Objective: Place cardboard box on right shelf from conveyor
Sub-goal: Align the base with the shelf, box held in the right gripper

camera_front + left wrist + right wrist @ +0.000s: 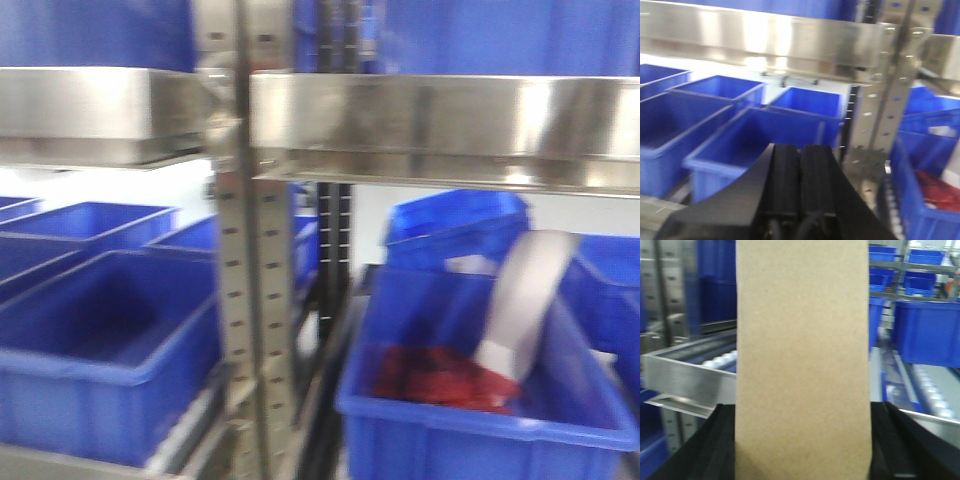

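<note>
A: Right wrist view first. Where is the cardboard box (802, 360)?

B: Dead centre, running top to bottom of the frame. Plain tan face, upright, slightly blurred. The right claw (802, 440) grips it. Black fingers (715, 450) come in at lower left and lower right, with the box between them.

A: Behind it?

B: At left of frame, a roller-track rail (690, 382) of bright steel, with pale rollers (720, 360) just above. At right of frame, a large blue bin (927, 332) on another roller track. I cannot tell whether the box touches any shelf.

A: Left wrist view?

B: The left claw (800, 175) is at bottom centre, closed. Its two black fingers are pressed flat together with nothing held. Beyond it are open blue bins (765, 135) in rows. A steel shelf rail (765, 40) crosses the top, and a perforated upright (880, 110) stands right of centre.

A: Front view?

B: Blurred. Shiny shelves cross the top, split by a middle upright (245, 300). The right shelf (440, 115) runs from there to the right edge, with a broad reflective front rail. Below it, at lower right, a near bin (450, 430) holds red material (430, 380) and a pale curved strip (525, 300) that leans up to the right.
</note>
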Available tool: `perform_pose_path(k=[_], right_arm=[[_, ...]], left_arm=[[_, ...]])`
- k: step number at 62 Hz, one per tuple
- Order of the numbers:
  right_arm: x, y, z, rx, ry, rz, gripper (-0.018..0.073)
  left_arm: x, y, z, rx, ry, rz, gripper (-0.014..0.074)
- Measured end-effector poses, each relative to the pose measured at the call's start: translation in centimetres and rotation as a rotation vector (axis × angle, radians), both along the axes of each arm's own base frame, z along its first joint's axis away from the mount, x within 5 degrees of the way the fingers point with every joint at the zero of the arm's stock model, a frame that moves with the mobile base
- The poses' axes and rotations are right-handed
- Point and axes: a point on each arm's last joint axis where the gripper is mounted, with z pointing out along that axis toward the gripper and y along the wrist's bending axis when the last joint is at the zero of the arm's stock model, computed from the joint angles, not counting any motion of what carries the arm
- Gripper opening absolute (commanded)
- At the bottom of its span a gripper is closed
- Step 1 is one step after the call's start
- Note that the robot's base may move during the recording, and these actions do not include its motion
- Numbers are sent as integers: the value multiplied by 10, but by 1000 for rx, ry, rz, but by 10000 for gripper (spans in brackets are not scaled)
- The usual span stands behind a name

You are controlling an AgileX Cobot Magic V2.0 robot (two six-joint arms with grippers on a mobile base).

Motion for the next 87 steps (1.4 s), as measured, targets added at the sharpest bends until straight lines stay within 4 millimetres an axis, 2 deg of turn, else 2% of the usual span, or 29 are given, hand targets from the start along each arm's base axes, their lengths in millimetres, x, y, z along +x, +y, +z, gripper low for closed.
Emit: perform_pose_path(k=[53, 69, 87], right_arm=[[0, 0, 0, -2, 0, 0, 54], [-1, -3, 14, -46, -157, -35, 54], [-1, -3, 15, -49, -170, -38, 54]], left_arm=[[0, 0, 0, 0, 0, 0, -116], [0, 0, 0, 0, 0, 0, -116], [0, 0, 0, 0, 0, 0, -116]])
